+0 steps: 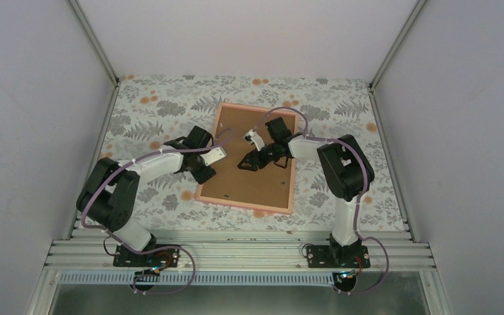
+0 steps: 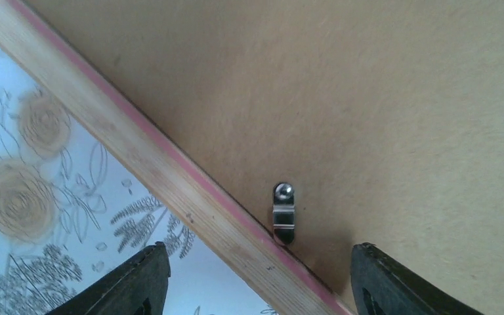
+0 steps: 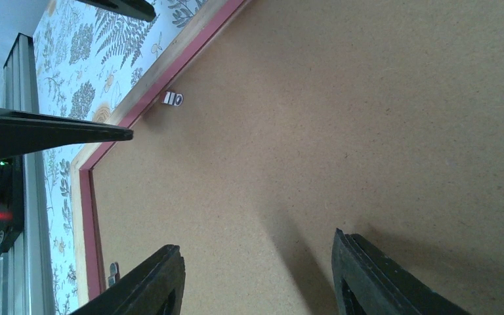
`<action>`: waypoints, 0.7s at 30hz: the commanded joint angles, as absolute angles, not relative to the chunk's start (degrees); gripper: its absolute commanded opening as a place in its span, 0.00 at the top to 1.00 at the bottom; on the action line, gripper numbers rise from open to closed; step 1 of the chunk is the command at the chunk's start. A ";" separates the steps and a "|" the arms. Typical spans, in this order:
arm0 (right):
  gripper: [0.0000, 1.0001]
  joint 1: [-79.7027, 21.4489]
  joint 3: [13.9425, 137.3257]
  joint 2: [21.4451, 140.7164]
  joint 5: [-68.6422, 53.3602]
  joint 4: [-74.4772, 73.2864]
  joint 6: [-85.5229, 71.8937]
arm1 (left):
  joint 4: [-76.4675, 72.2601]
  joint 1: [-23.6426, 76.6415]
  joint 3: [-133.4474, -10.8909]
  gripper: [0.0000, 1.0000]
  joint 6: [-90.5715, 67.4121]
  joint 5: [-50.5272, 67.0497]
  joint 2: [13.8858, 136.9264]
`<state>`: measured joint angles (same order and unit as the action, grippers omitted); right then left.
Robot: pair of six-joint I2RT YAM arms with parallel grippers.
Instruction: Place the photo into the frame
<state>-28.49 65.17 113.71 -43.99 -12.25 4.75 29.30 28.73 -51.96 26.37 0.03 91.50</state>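
Note:
The pink frame lies face down on the floral table cover, filled by a plain brown backing board. The photo is hidden. My left gripper is open and empty at the frame's left edge. In the left wrist view its jaws straddle the wooden frame edge beside a small metal clip on the board. My right gripper is open and empty low over the middle of the board, as the right wrist view shows.
The floral table cover surrounds the frame. In the right wrist view I see the frame's pink edge, a clip on its left side, another clip near the corner, and the left gripper's dark finger. Grey walls enclose the table.

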 commanded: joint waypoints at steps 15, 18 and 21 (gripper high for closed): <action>0.46 -27.99 62.14 116.54 -36.85 -16.17 6.65 | 27.42 28.84 -52.79 0.56 22.34 -1.56 87.38; 0.46 -27.98 62.14 116.26 -37.43 -16.24 6.46 | 29.44 28.96 -52.25 0.42 29.90 11.80 82.05; 0.46 -28.04 62.23 115.84 -37.84 -16.17 6.33 | 31.59 30.31 -49.38 0.25 39.78 26.21 75.48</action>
<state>-28.42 64.71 113.71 -43.40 -11.66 6.37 29.10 28.91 -51.70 27.57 6.70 83.09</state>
